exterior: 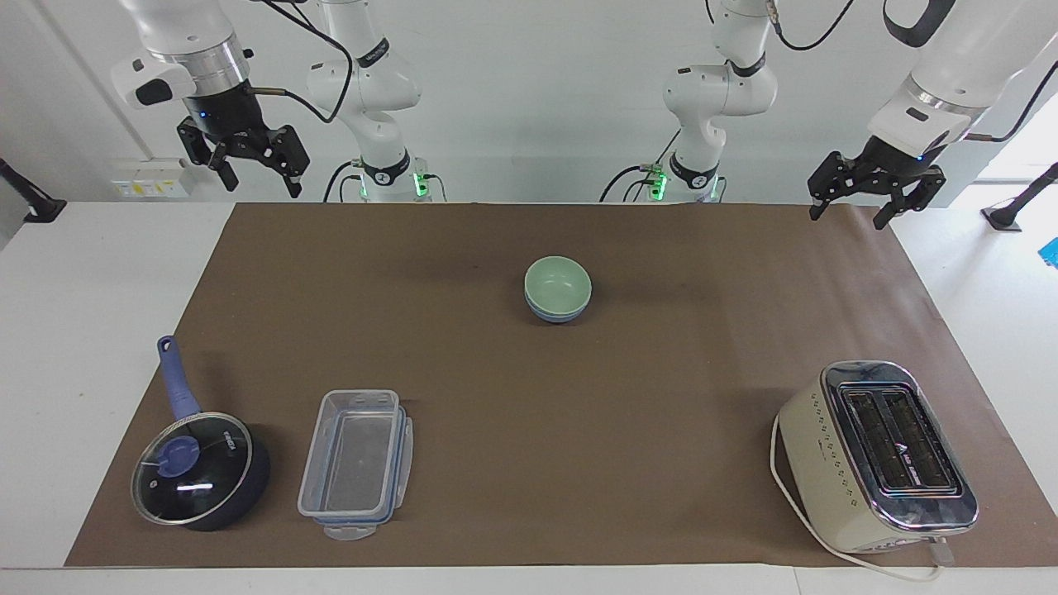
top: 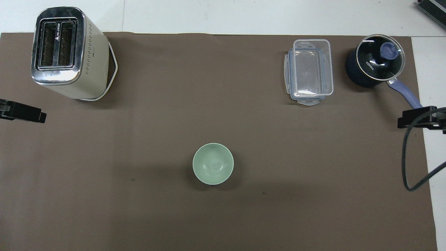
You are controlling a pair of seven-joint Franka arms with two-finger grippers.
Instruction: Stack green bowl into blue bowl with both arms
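Facing view: your green bowl point(exterior: 558, 283) already sits nested in the blue bowl point(exterior: 559, 312), of which only a lower band shows beneath the green rim. The pair stands upright mid-mat, well apart from both claws and roughly between them.

Right gripper point(exterior: 250, 173): raised above the table's edge at the right arm's end, fingers spread, nothing between them. Left gripper point(exterior: 855, 209): raised above the mat's corner at the left arm's end, fingers likewise spread and empty.

Judgement: the stacking itself looks complete; the step in hand is clearing the arms away.

- Keep both claws high and wide of the stack, so no finger or cable brushes the green rim.
- Mind the saucepan point(exterior: 201, 469) and the clear container point(exterior: 355, 464), which stand low on the mat out from the right gripper, and the toaster point(exterior: 876, 456), out from the left one.
- Check the seating: in the overhead view the green bowl point(top: 213, 168) hides the blue one entirely, which suggests it sits centred and level.
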